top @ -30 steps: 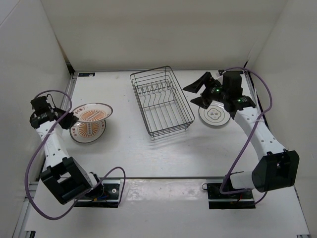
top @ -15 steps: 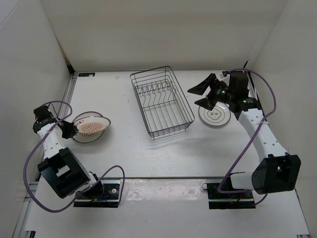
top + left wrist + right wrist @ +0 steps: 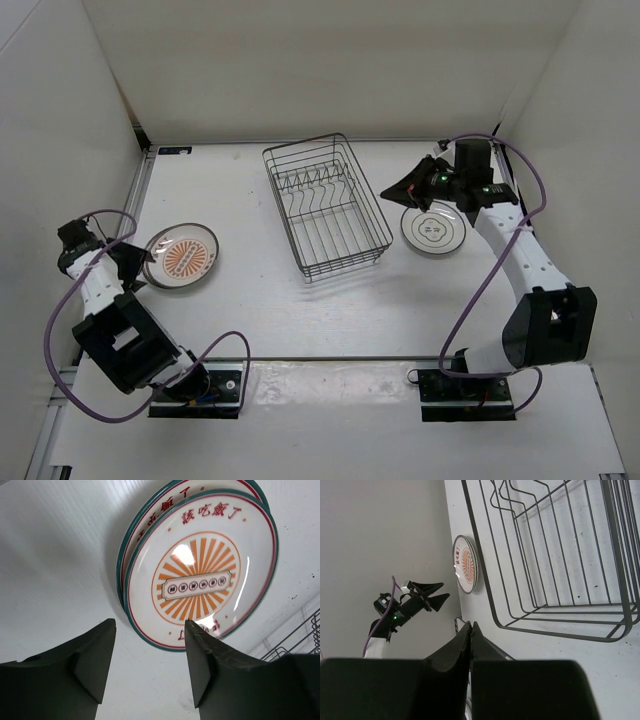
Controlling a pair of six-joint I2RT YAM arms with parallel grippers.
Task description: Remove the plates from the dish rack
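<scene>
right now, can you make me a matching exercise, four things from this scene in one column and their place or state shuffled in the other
1. dish rack
2. orange-patterned plates
3. white plate
4. left end effector

a. lying flat, right of the rack
b. open, holding nothing
c. no plates in it
d. stacked two high, left of the rack

Pairs: 1-c, 2-d, 3-a, 4-b
</scene>
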